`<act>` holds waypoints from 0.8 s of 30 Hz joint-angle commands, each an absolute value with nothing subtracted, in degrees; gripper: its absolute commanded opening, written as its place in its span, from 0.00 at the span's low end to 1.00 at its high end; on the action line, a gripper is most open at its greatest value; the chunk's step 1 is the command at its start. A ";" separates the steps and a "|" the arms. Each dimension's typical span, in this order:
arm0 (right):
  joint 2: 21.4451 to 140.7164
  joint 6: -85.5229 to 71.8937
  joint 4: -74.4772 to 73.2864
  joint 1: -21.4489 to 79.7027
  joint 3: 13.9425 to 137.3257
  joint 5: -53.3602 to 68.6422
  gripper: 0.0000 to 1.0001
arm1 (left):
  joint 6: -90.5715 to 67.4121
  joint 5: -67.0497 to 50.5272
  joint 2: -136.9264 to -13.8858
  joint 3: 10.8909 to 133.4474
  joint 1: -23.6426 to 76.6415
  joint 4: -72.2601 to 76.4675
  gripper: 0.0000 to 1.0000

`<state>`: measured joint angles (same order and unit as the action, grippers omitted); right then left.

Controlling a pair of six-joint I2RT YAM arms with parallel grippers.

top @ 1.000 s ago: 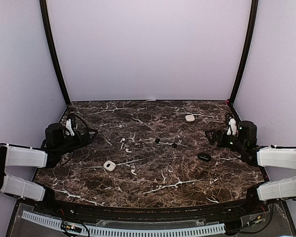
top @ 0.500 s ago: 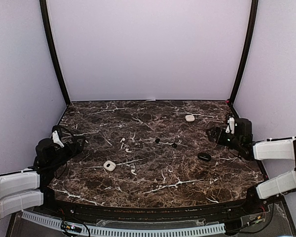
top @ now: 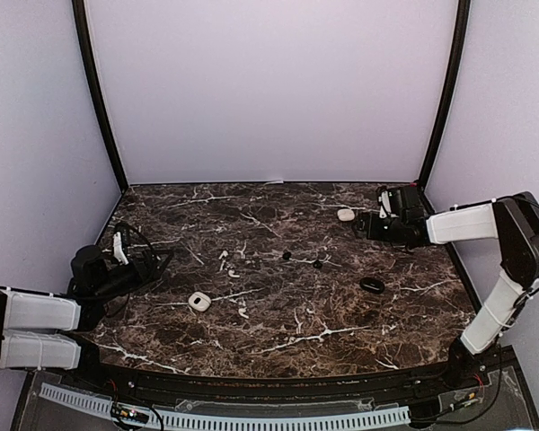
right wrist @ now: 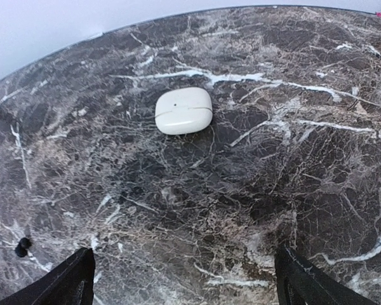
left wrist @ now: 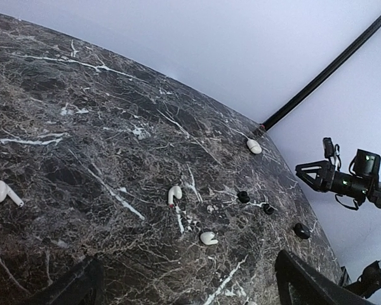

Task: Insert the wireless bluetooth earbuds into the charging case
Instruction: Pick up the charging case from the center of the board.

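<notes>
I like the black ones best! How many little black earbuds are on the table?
2. One black bud lies near the middle; the other sits just right of it, towards the black case. None look hidden.

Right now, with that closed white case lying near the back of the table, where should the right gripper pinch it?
Probably its two opposite side edges, coming down from above. The white case lies flat on the table, its top smooth and rounded, so only the sides offer a hold. The open right gripper spans wider than it.
</notes>
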<state>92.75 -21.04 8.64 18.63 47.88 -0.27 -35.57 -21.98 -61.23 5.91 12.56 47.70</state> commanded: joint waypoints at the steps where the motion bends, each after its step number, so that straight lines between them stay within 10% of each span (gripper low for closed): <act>1: 98.54 -17.31 2.45 20.22 54.04 -7.12 0.98 | -34.56 -25.51 -61.65 7.50 13.01 51.21 0.97; 24: 123.84 -11.43 -10.45 22.51 86.08 -16.63 0.98 | -33.82 -26.56 -66.08 7.47 13.56 55.16 0.97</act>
